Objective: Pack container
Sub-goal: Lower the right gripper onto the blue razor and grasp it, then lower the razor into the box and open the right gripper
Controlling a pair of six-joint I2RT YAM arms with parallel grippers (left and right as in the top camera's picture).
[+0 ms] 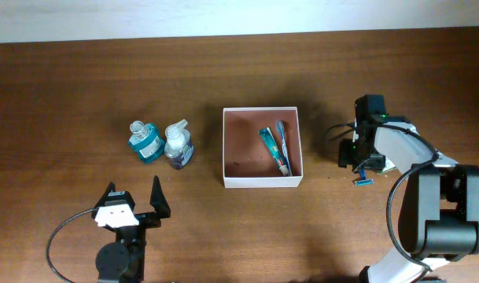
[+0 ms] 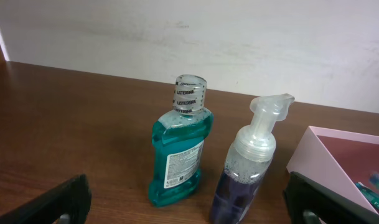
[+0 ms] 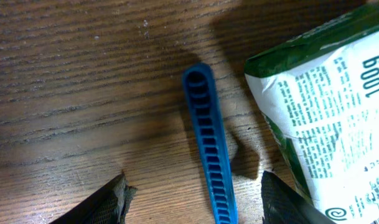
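Overhead: fixed above, looking straight down on the whole table (image 1: 66, 94), far off, pale wall strip along the top edge. Left wrist: raised above the tabletop, facing the back wall, close on teal bottle (image 2: 180, 155), pump bottle (image 2: 248, 168) and one corner of the container (image 2: 320, 155), all three shared with overhead. Right wrist: pointing down at the wood, very close, filled by blue handle (image 3: 208, 143) and green-white packet (image 3: 320, 112); blue handle shared with overhead.

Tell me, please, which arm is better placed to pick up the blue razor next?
Right, I'd say. The right gripper hangs over the blue razor, jaws open either side of its handle. The left gripper sits left of the container, facing the mouthwash bottle and pump bottle.
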